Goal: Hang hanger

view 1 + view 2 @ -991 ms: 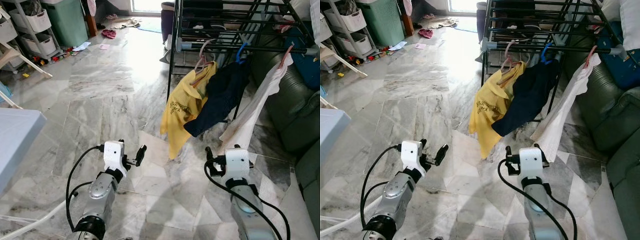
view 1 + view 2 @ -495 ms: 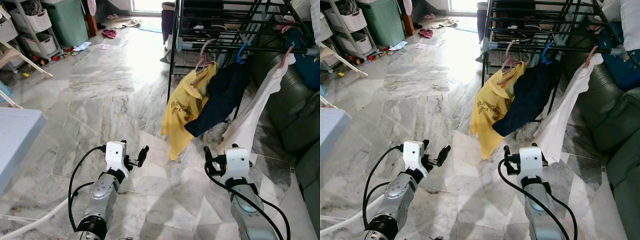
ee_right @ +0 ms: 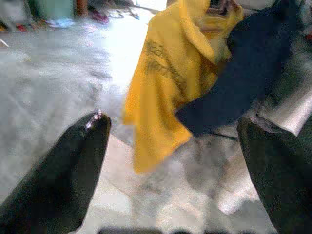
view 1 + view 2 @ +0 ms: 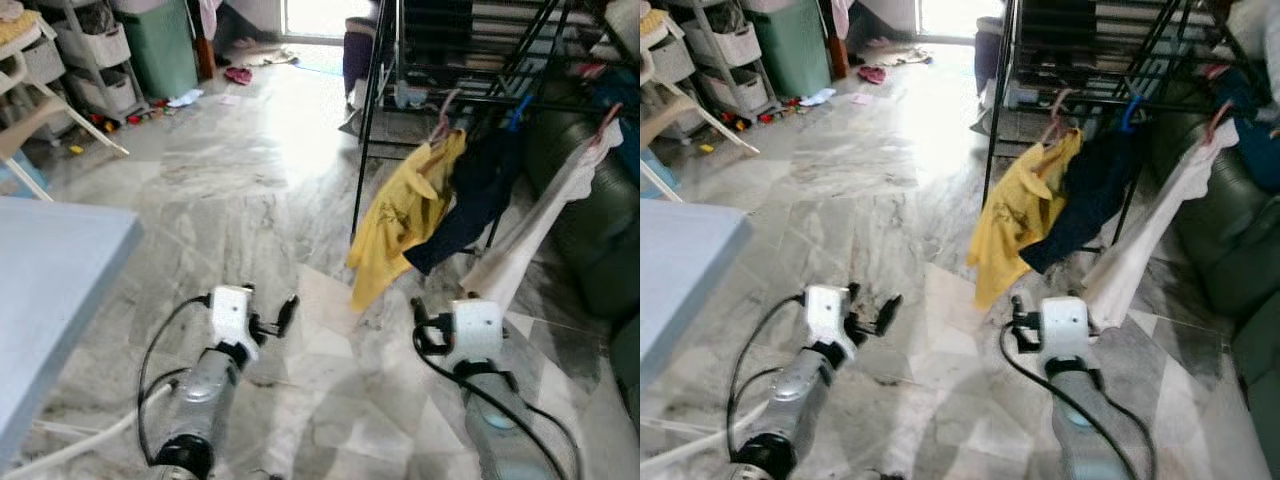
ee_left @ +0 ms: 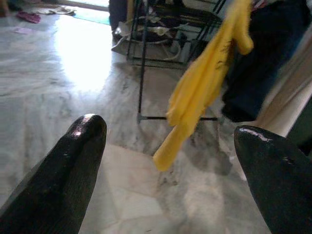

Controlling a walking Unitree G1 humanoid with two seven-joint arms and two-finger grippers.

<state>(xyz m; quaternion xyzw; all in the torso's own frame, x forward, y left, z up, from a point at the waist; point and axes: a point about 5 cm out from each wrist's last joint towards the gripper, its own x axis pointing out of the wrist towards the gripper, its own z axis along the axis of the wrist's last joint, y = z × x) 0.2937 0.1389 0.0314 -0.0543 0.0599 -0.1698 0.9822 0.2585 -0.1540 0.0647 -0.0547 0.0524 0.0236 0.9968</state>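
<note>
The rack (image 4: 470,60) stood at about one o'clock from the robot, a black frame with its rails running left to right across the far side of the marble floor (image 4: 230,180). From its front rail hung three garments side by side: a yellow shirt (image 4: 405,215) on a pink hanger (image 4: 441,108), a navy garment (image 4: 478,190) on a blue hanger (image 4: 517,108) just right of it and overlapping it, and a white garment (image 4: 540,225) on a third hanger (image 4: 608,118) further right. Each hook caught the rail from above, so the hangers pointed hook-up; the clothes trailed down and toward seven o'clock, long axes slanted rather than plumb. The pictures were blurred, so I could not tell the hangers' arms apart from the cloth.

Both arms reached forward high over the floor, well short of the rack. The left pincer (image 4: 272,318) was at eleven o'clock, its fingers (image 5: 73,161) spread wide with nothing between them. The right pincer (image 3: 173,165) was at one o'clock, nearer the yellow shirt's hem, likewise wide and holding nothing.

A pale blue surface (image 4: 50,290) stood at nine o'clock. A green bin (image 4: 165,50) and shelves of baskets (image 4: 85,55) stood at eleven, and a dark sofa (image 4: 595,230) at three.
</note>
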